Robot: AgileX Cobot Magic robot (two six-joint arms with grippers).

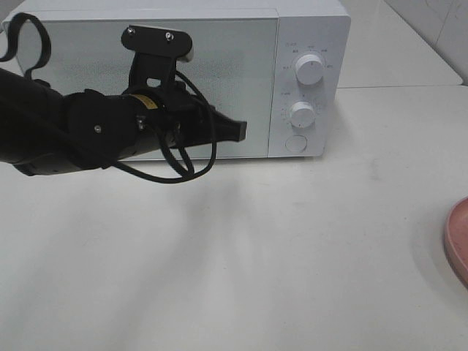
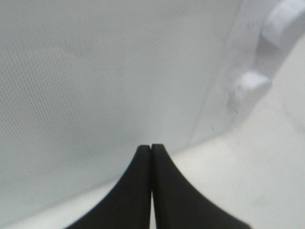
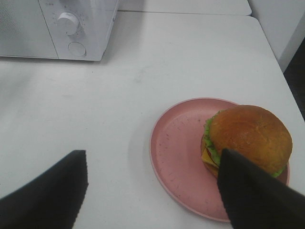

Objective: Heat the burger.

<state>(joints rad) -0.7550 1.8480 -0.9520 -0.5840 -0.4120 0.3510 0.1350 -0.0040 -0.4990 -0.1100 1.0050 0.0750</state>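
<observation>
Closed left tool near microwave, burger on plate

Bright, even light from overhead washes the white table and microwave pale. A soft, smeared shadow spreads below the dark arm at centre left. The left wrist view is blurry, everything out of focus; the right wrist view is sharper, its dark fingers at the bottom corners softened.

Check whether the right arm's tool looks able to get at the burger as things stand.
Probably yes. The right tool is open above the table, and the burger sits uncovered on the pink plate just ahead, with one finger already overlapping it in the wrist view. Nothing blocks it.
</observation>
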